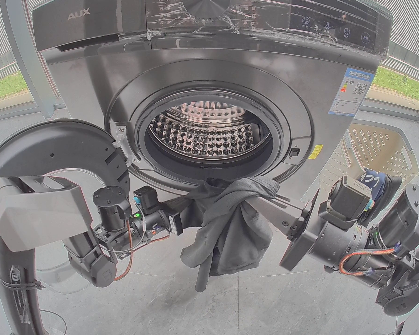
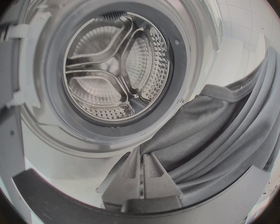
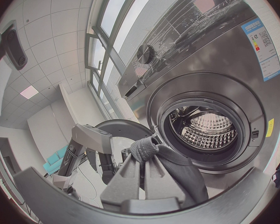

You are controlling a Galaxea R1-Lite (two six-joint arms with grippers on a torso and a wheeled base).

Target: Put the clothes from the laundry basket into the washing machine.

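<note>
My right gripper (image 1: 261,203) is nearest, entering from 4 o'clock in the head view. Its fingers are pressed together on a bunched fold of the dark grey garment (image 1: 228,229), which the right wrist view (image 3: 143,161) confirms. My left gripper (image 1: 191,211) comes in from 8 o'clock. Its fingers (image 2: 132,168) are also closed, pinching an edge of the same garment (image 2: 214,131).

The garment is slung between the two grippers and most of its cloth hangs down below them toward the floor. It sits at 6 o'clock of the washing machine (image 1: 209,70) opening, outside the drum (image 1: 205,131). I cannot tell whether it touches the rim.

The door (image 1: 51,150) stands open at 9 o'clock of the opening. The laundry basket (image 1: 381,150) stands at 3 o'clock of the machine, with a dark blue garment (image 1: 375,182) inside.
</note>
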